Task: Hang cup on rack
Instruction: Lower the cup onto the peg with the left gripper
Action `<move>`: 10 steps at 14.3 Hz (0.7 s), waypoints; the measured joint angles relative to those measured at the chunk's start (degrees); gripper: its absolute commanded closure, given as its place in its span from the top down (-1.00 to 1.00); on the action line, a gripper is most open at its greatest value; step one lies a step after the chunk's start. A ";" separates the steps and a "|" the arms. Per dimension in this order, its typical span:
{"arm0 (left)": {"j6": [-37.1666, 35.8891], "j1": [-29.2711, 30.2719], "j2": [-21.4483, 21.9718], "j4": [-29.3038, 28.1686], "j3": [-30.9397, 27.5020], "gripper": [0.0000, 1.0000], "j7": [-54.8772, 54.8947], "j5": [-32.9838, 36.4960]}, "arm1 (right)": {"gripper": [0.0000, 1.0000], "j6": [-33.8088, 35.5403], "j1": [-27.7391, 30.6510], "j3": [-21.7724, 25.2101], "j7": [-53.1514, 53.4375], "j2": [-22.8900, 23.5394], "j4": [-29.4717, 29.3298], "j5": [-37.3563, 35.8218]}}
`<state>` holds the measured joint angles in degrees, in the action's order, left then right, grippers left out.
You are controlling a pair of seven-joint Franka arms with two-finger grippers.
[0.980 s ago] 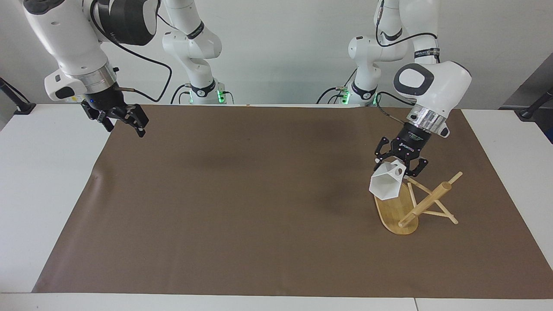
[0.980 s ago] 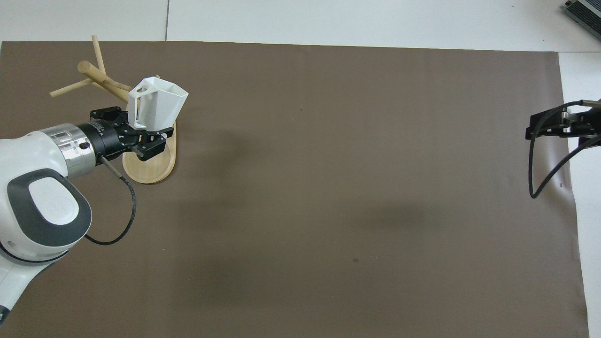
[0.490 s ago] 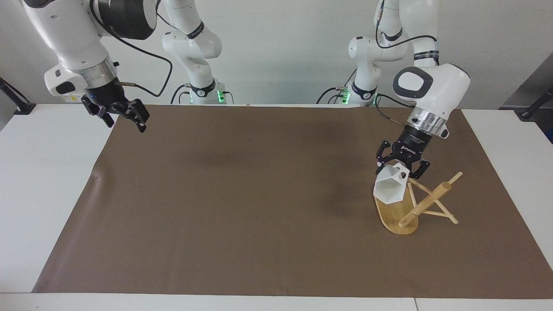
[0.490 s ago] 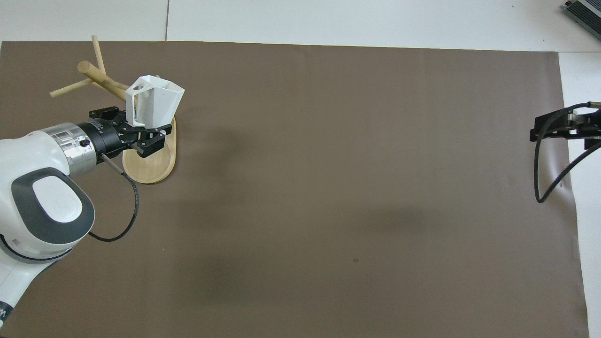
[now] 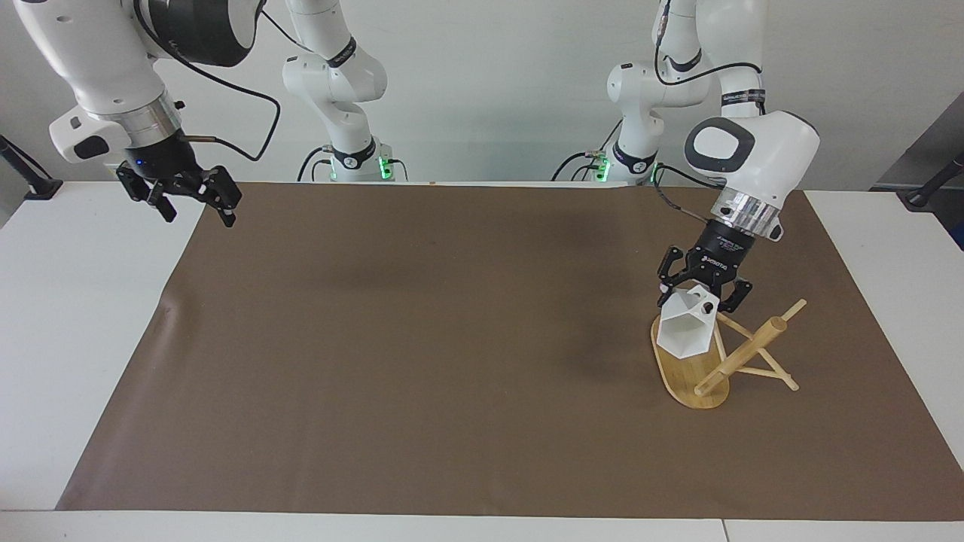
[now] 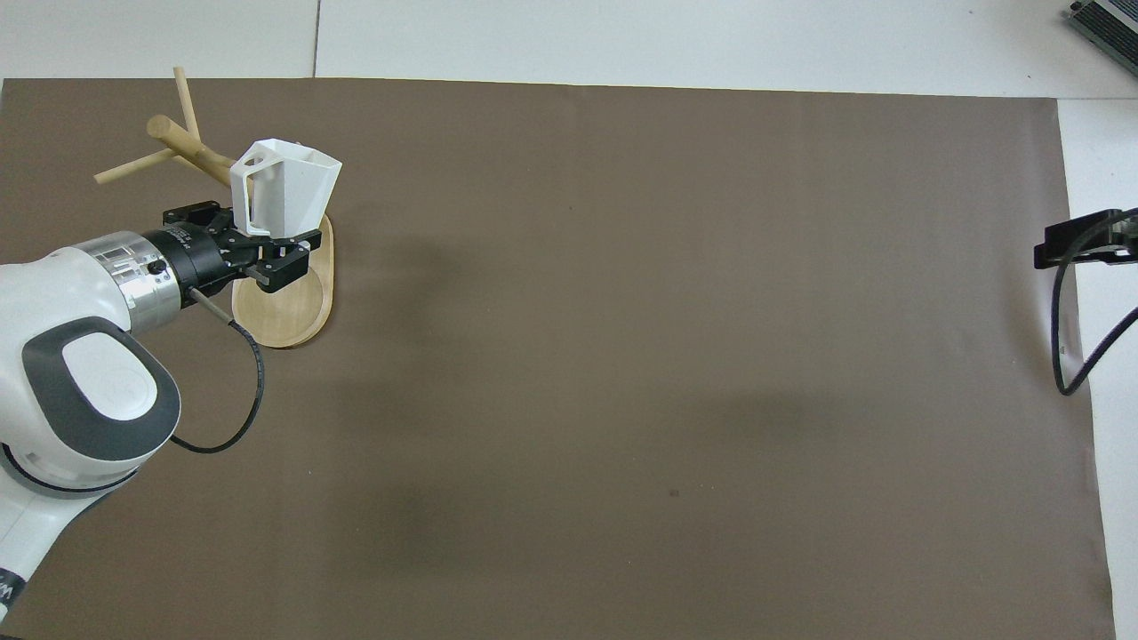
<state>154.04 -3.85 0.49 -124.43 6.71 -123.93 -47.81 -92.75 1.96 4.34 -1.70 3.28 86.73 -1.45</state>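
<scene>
High facing view toward the robots; steep overhead view; shared brown mat [image 5: 422, 339].

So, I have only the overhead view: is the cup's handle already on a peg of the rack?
Observer: Not yet. In the facing view the hole in the handle of the cup is empty, just beside a thin peg of the rack.
Operator: How does the left gripper hold it?
Observer: The left gripper is shut on the base end of the cup's body, from above.
Operator: And the right gripper? I see only its edge.
Observer: The right gripper is open and empty, raised over the edge of the mat at the right arm's end, waiting.
</scene>
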 measured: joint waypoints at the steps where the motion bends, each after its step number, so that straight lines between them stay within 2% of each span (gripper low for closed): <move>1: 0.27 0.00 -0.06 0.00 0.00 -1.00 -0.10 0.00 | 1.00 0.00 -0.17 0.00 0.14 0.00 0.00 0.00; 10: 1.40 0.10 -0.99 0.00 -0.24 -1.00 -0.37 0.00 | 1.00 0.00 -0.94 0.11 0.79 0.00 0.00 0.03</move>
<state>155.44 -3.75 -0.50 -124.43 6.47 -124.30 -47.81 -92.75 1.02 4.45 -0.91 3.28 86.73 -1.42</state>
